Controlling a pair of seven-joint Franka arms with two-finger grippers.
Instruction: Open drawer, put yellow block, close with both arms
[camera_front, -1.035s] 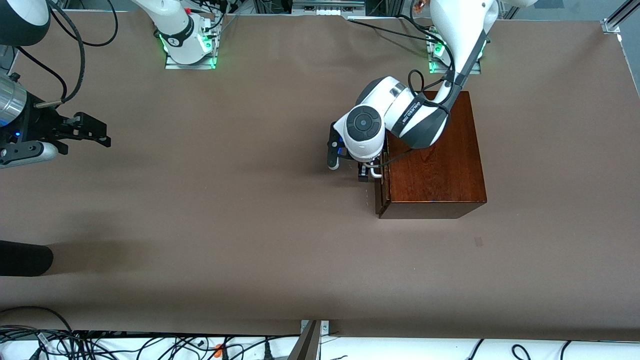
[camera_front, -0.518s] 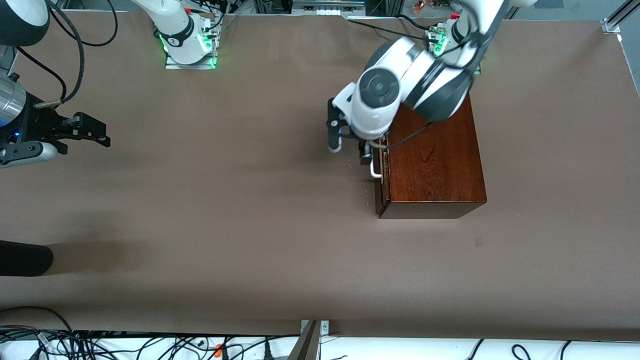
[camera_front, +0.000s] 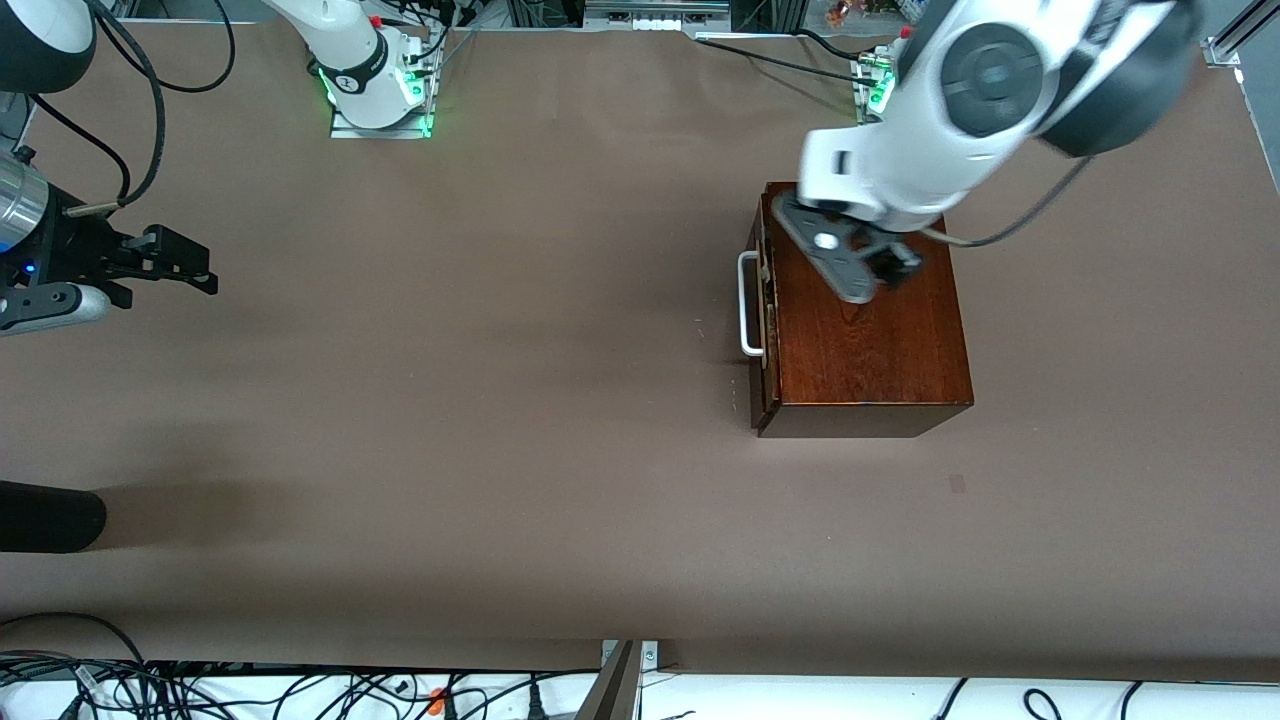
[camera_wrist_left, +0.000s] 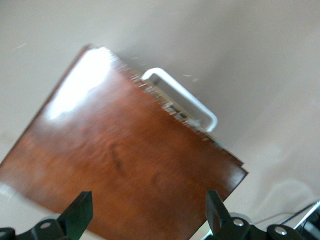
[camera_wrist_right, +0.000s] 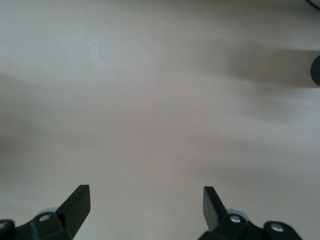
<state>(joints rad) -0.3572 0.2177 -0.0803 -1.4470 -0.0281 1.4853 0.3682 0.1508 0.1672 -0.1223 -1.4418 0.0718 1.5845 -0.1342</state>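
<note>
Drawer (camera_front: 762, 300) sits closed in the wooden box (camera_front: 865, 330), white handle (camera_front: 746, 305) facing the right arm's end, clear for a pull. Left gripper (camera_front: 868, 268) hangs over the box top, fingers spread wide, holding nothing. Right gripper (camera_front: 190, 268) waits over bare table (camera_front: 450, 400), jaws wide and empty. Yellow block is not visible in any view.

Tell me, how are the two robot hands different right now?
The left gripper hangs over the wooden box; the right gripper waits over bare table at the right arm's end. The left gripper tilts downward; the right gripper points almost straight down. Both are black, two-fingered, open and holding nothing.
</note>
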